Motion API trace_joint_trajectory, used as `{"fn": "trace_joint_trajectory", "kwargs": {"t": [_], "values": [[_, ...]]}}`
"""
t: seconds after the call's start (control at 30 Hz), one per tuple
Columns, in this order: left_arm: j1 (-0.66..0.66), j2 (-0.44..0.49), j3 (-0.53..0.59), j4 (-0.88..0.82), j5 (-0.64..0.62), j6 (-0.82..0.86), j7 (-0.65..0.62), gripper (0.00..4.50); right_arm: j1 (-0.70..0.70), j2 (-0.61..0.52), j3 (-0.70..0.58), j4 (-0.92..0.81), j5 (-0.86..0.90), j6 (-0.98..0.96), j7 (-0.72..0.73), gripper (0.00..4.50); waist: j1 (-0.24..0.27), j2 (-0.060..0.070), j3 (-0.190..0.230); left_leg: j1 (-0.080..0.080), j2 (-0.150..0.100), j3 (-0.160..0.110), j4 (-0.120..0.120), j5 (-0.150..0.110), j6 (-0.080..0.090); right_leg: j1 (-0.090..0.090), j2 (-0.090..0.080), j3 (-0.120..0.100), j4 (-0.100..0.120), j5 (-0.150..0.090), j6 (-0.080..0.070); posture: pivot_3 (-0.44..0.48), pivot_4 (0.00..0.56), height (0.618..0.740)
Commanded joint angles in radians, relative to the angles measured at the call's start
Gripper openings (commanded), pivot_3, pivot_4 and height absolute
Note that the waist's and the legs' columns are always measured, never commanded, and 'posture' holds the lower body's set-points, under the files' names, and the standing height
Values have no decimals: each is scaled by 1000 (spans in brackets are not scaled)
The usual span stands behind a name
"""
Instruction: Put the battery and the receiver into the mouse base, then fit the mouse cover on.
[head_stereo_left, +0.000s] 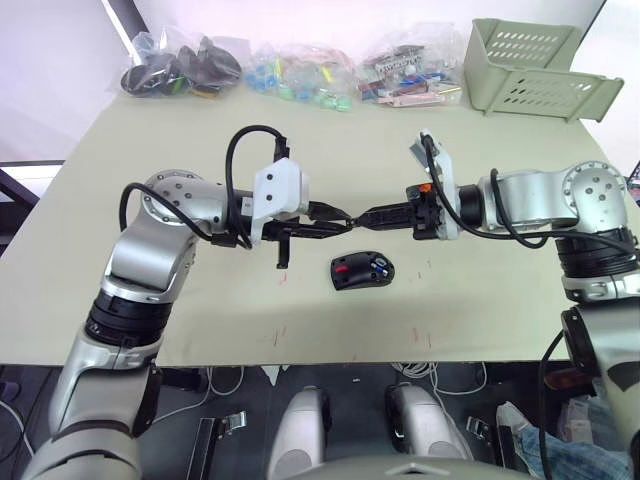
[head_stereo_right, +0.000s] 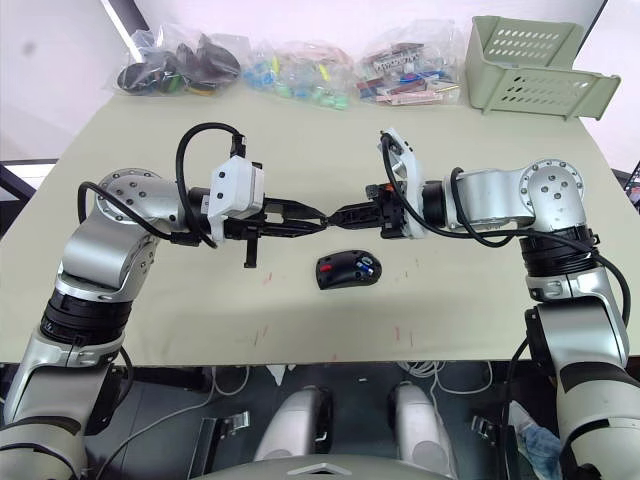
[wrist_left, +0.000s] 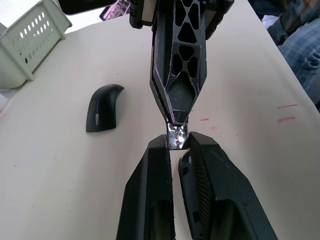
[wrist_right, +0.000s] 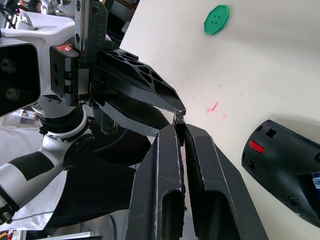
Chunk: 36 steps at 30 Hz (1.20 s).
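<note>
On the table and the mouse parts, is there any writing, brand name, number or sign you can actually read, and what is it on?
No readable text in any view.
Mouse base: red patch and blue battery inside, no legible lettering.
Mouse cover: one small pale mark, too small to read.
Bags of parts at the far edge: any print is too small to read.
Table: short red marks only, not letters.
Green disc: holes, no writing.

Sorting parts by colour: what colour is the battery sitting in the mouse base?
Blue; the battery shows best in the left eye view.
</note>
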Motion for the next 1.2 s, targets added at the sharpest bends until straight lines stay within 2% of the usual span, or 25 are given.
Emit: {"fn": "trace_joint_trajectory", "kwargs": {"t": [0.03, 0.1, 0.13, 0.3, 0.33, 0.4, 0.43, 0.63, 0.8, 1.0, 1.2], "values": [[-14, 4, 30, -12, -87, 100, -13, 51, -10, -14, -4, -28, 26, -4, 17, 47, 0, 0, 0, 0, 0, 0, 0, 0, 0, 0, 0, 0, 0, 0, 0, 0, 150, 740], [-3, 15, 47, -3, -102, 124, -13, 1129, -15, -32, 5, -33, 26, -3, 14, 0, 0, 0, 0, 0, 0, 0, 0, 0, 0, 0, 0, 0, 0, 0, 0, 0, 150, 740], [7, 16, 53, 2, -103, 130, -5, 1245, -21, -45, 13, -32, 26, 2, 14, 0, 0, 0, 0, 0, 0, 0, 0, 0, 0, 0, 0, 0, 0, 0, 0, 0, 150, 740], [80, 22, 57, 35, -86, 119, 14, 3669, -73, -115, 43, -26, -76, 64, 58, 0, 0, 0, 0, 0, 0, 0, 0, 0, 0, 0, 0, 0, 0, 0, 0, 0, 150, 740], [112, 15, 61, 39, -90, 121, 22, 3804, -104, -137, 53, -38, -145, 98, 91, 0, 0, 1, 0, 0, 0, 0, 0, 0, 0, 0, 0, 0, 0, 0, 0, 0, 150, 740], [158, 5, 58, 49, -84, 107, 30, 4380, -163, -164, 82, -56, -249, 168, 157, 0, 0, 3, 2, 1, 0, 1, 0, 0, 0, 0, 0, 1, 0, 0, 0, 0, 150, 740], [183, 0, 56, 55, -80, 98, 34, 4500, -202, -180, 122, -82, -315, 200, 207, 0, 0, 4, 2, 0, 0, 1, 0, 0, 0, -1, 0, 1, 0, 0, 0, 0, 150, 740], [265, -35, 16, 126, -20, 5, 49, 4500, -382, -227, 325, -140, -592, 227, 533, 0, 1, 4, 3, -1, 1, 3, -1, 0, 0, -5, 0, 2, 1, 0, 0, 0, 150, 740], [262, -79, -9, 187, 11, -48, 61, 4500, -456, -226, 435, -149, -798, 193, 762, 0, 2, 5, 3, -2, 1, 4, 0, 0, 0, -5, -1, 2, 2, 0, 0, 0, 150, 740], [242, -160, -61, 271, 74, -124, 90, 4500, -567, -222, 639, -126, -1043, 105, 1054, 0, 3, 6, 4, -3, 0, 4, 1, 0, 0, -6, -2, 2, 2, 0, 0, 0, 150, 740], [200, -199, -82, 313, 102, -154, 98, 4500, -588, -199, 748, -106, -1196, 54, 1233, 0, 3, 6, 4, -3, 0, 3, 2, 0, 0, -6, -1, 2, 3, 0, 0, 0, 150, 740]]}}
